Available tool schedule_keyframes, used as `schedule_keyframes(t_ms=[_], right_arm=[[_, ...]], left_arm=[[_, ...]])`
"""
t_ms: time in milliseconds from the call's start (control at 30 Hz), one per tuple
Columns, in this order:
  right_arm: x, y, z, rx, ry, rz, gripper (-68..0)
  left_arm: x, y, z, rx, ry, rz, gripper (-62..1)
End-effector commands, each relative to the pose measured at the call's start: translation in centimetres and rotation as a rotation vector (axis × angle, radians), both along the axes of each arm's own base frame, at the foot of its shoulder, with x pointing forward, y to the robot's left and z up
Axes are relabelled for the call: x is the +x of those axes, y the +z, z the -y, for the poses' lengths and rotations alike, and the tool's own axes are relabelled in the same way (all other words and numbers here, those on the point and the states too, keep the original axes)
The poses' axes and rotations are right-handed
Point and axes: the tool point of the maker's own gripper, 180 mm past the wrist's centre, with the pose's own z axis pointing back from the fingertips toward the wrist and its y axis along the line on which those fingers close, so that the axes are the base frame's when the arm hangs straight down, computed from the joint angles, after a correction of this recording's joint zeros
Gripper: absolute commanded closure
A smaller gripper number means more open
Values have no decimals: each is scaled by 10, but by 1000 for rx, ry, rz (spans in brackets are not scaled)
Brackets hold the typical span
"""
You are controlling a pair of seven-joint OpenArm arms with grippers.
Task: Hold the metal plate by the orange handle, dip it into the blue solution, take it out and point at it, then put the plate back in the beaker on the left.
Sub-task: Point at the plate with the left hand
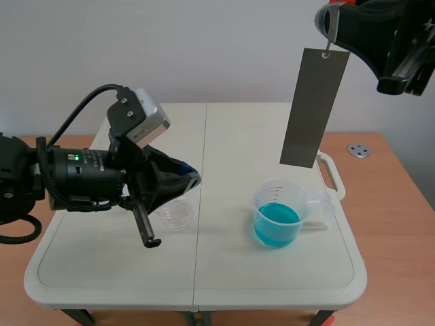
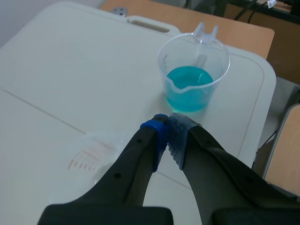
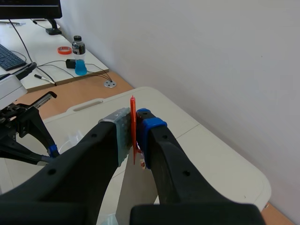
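High at the right, my right gripper (image 1: 333, 24) is shut on the thin orange handle (image 3: 133, 112). From it the grey metal plate (image 1: 315, 109) hangs straight down, its lower edge above and slightly behind the clear beaker of blue solution (image 1: 276, 216). The plate touches no liquid. My left gripper (image 1: 192, 180) is shut on nothing, low over the table's left half, right above the empty clear beaker (image 1: 175, 214). In the left wrist view its fingertips (image 2: 159, 125) meet, with the blue beaker (image 2: 192, 70) ahead and the empty beaker (image 2: 89, 157) beneath.
The white folding table (image 1: 204, 272) has a carry handle slot (image 1: 333, 173) at its right edge. A small metal disc (image 1: 358, 150) lies on the wooden desk beyond. A side desk holds a bottle (image 3: 78, 56) and a tape roll (image 3: 64, 49).
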Motion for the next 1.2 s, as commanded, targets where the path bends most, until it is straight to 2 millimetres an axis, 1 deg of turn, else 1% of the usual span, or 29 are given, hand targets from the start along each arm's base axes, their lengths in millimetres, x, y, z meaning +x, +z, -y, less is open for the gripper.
schedule_keyframes(t_ms=[0, 233, 433, 567, 733, 933, 1000, 1067, 1167], right_arm=[[-3, 11, -4, 23, 23, 30, -13], [-3, 16, -4, 47, 28, 47, -13], [-3, 15, -4, 46, 27, 47, -13], [-3, 15, -4, 46, 27, 47, -13], [-3, 15, -4, 46, 27, 47, -13], [-3, 15, -4, 46, 27, 47, -13], [-3, 15, -4, 46, 27, 47, -13], [-3, 15, -4, 45, 27, 47, -13], [-3, 15, -4, 45, 27, 47, -13]], left_arm=[[5, 6, 6, -27, -2, 15, -29], [22, 9, 29, -48, -8, 39, -29], [30, 8, 48, -63, -22, 38, -29], [30, 11, 53, -75, -25, 40, -29], [30, 10, 53, -77, -25, 39, -29], [30, 10, 53, -75, -25, 37, -29], [33, 9, 48, -67, -3, 43, -29], [42, 8, 36, -56, 51, 50, -29], [58, 7, 6, -41, 159, 63, -29]])
